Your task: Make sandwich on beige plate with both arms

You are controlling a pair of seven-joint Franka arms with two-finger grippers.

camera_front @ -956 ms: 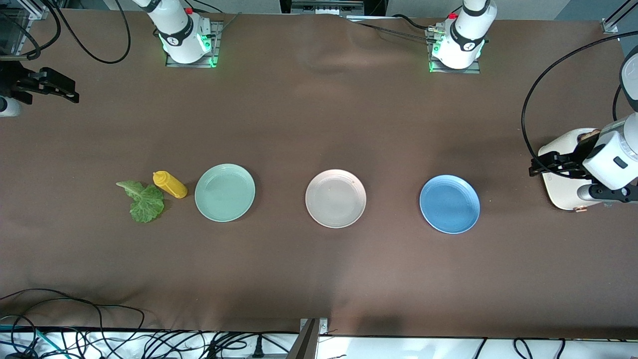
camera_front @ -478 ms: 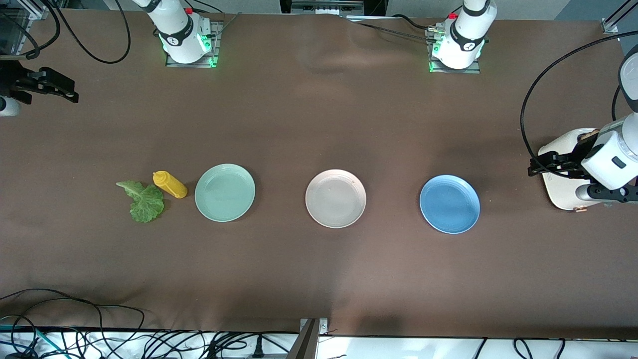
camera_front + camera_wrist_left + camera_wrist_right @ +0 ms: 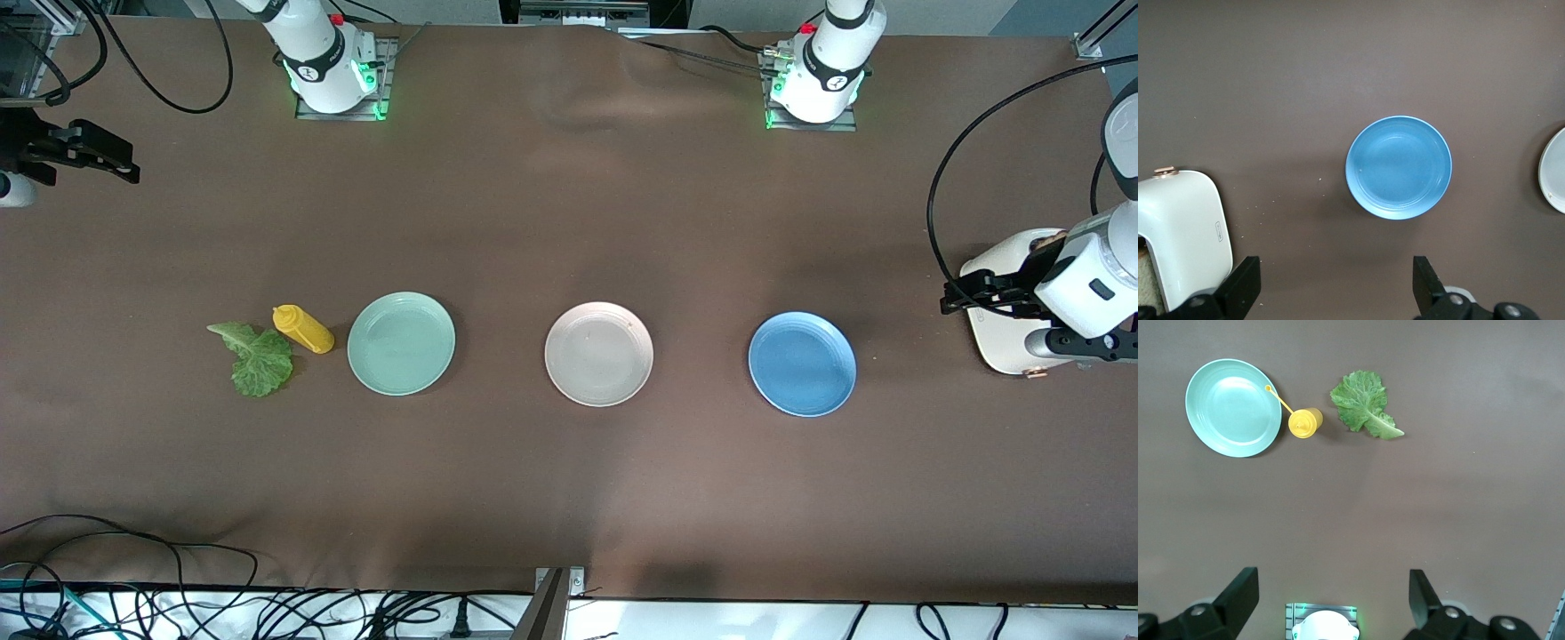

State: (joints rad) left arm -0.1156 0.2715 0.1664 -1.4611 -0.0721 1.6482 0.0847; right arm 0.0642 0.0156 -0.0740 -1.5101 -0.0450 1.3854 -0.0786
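The beige plate lies bare at the table's middle, between a mint-green plate and a blue plate; its rim shows in the left wrist view. No sandwich is in view. A green lettuce leaf lies on the cloth toward the right arm's end. Brown bread pokes from a white toaster. My left gripper hangs open and empty over the toaster's edge. At the other end of the table my right gripper is up in the air, open and empty.
A yellow mustard bottle lies between the lettuce and the mint-green plate. The blue plate is bare. Both arm bases stand along the edge farthest from the front camera. Cables hang past the nearest edge.
Both hands have drifted only slightly. The plates, lettuce, bottle and toaster have not moved.
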